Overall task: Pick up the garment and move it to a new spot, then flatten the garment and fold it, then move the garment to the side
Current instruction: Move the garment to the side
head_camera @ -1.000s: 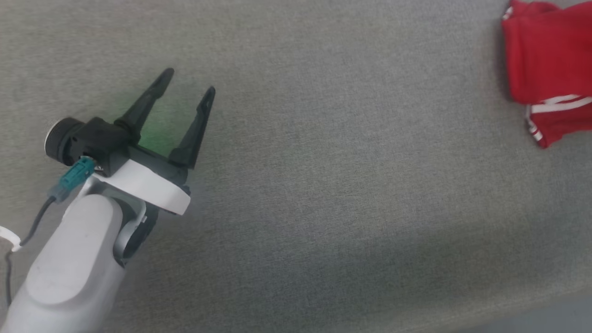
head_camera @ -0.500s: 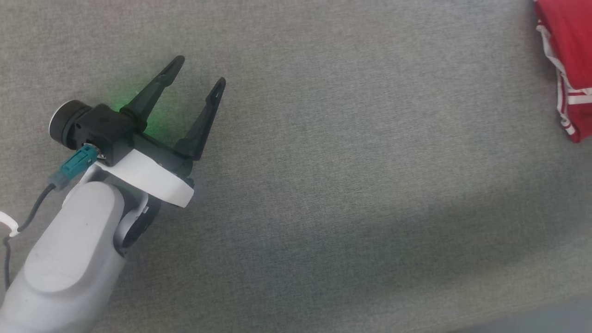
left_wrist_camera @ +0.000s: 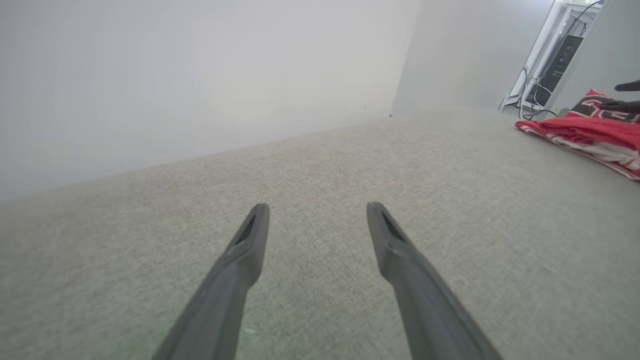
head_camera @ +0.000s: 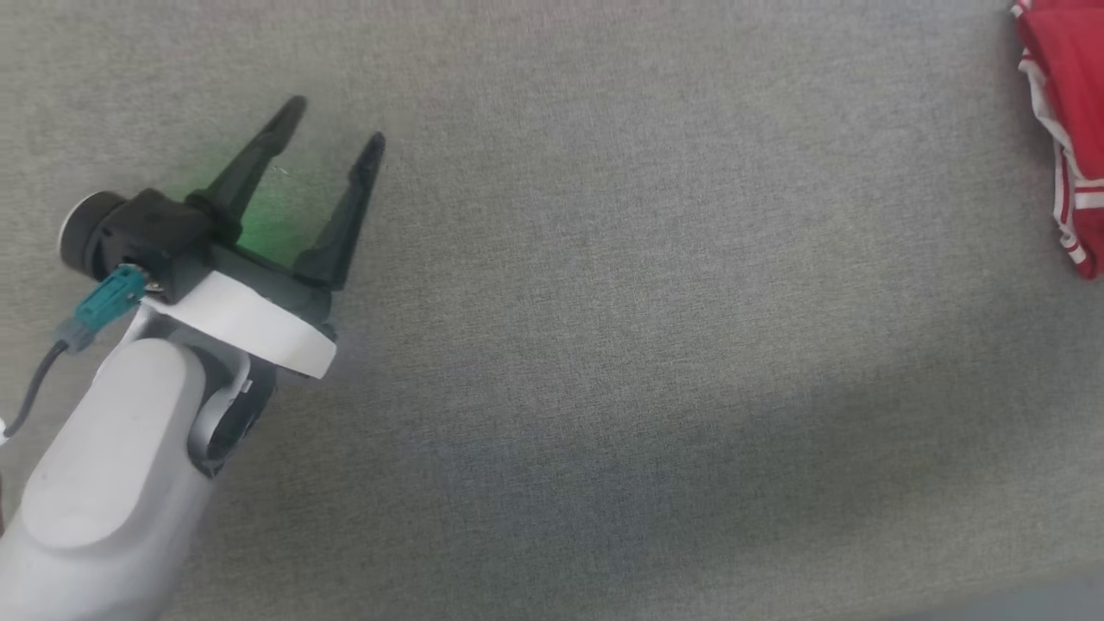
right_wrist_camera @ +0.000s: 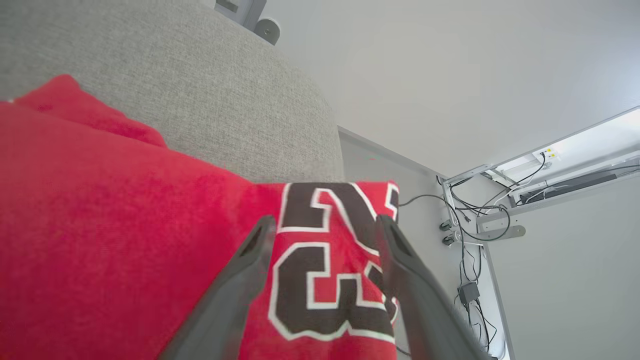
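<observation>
1. The right gripper has its two dark fingers spread wide. Nothing is pinched between them. They stand over the dark, white-outlined "23" on the garment; whether the tips touch the cloth cannot be told.
2. The garment lies folded into a thick red bundle at the bench's right edge, close to a rounded corner. Its lettered face is up, and red-and-white striped trim shows along the side facing the middle of the bench. Whether the lettered part overhangs the edge is not clear.
3. In the left wrist view the garment is a low stack far off to the right, with the tips of the right gripper just above its lettering.
4. The left gripper is fully open and empty. It sits low over bare grey fabric near the bench's left edge, well apart from the garment.
5. Between and below its fingers a faint green glow falls on the fabric.
6. Behind the fingers come a white wrist collar, a teal connector with a dark cable, and the pale forearm.
7. Past the bench's far edge stands a plain pale wall; past the corner by the garment, a metal frame with hanging cables.
</observation>
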